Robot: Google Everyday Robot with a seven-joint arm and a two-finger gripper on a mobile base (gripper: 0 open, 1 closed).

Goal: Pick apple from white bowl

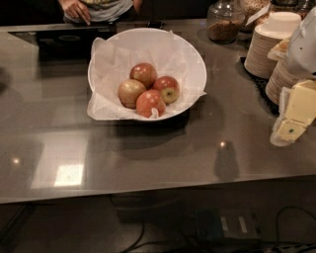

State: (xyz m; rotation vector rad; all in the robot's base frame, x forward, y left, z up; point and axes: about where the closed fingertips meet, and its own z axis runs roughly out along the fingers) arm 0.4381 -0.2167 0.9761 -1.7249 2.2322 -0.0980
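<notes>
The white bowl [195,59], wide and lined with crumpled white paper, stands on the grey counter at centre back. Several apples lie in it. The apple [167,89], dark red with a yellow-green patch, is on the right of the pile. A pale tan-yellow apple [130,92] is on the left, an orange-red one [149,103] at the front and another red one [143,74] at the back. My gripper [290,129], with cream-coloured fingers, hangs at the right edge of the view, well to the right of the bowl and above the counter.
Stacks of small beige paper bowls [269,47] stand on a black mat at the back right, behind my gripper. A glass jar [224,22] is to the right of the bowl, at the back. A person's hand [76,10] rests at the far edge, by a black panel [59,42]. The counter's front edge [148,193] runs across the view.
</notes>
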